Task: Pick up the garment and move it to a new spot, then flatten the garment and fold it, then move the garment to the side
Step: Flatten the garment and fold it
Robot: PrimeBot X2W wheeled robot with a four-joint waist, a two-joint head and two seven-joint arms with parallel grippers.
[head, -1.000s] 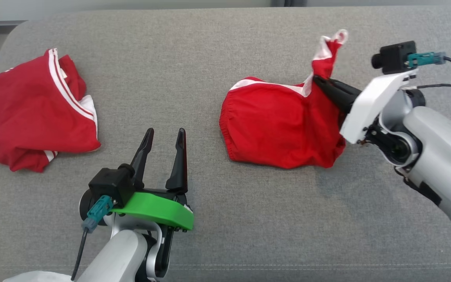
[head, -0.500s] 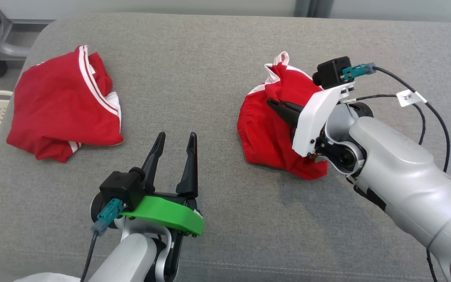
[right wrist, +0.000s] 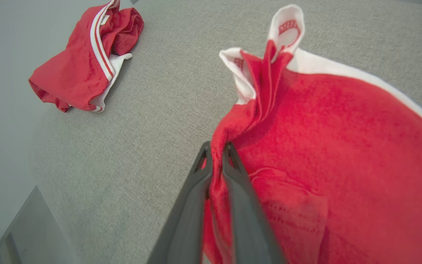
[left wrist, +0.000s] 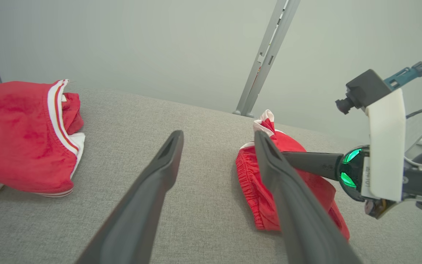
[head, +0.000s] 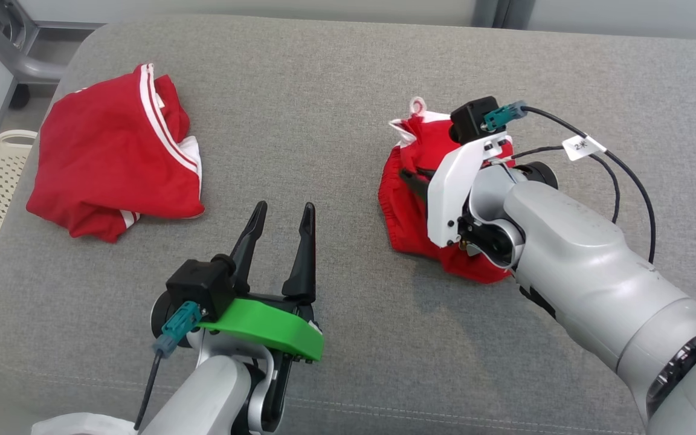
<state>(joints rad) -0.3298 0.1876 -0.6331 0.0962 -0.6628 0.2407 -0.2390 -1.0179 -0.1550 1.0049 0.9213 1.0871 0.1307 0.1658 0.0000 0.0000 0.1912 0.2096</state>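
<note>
Right gripper [right wrist: 216,148] has dragged its pinched fold inward, so the red garment [head: 405,220], spread wide a second ago, is now bunched into a narrow heap under the wrist. Its fingers are clamped nearly together on a ridge of red cloth, with the white-trimmed corner standing up beyond them. The garment sits right of centre on the grey cushion [head: 324,109]. Left gripper [head: 284,208] hovers spread wide, holding nothing. A striped red garment [head: 106,163] lies far left.
</note>
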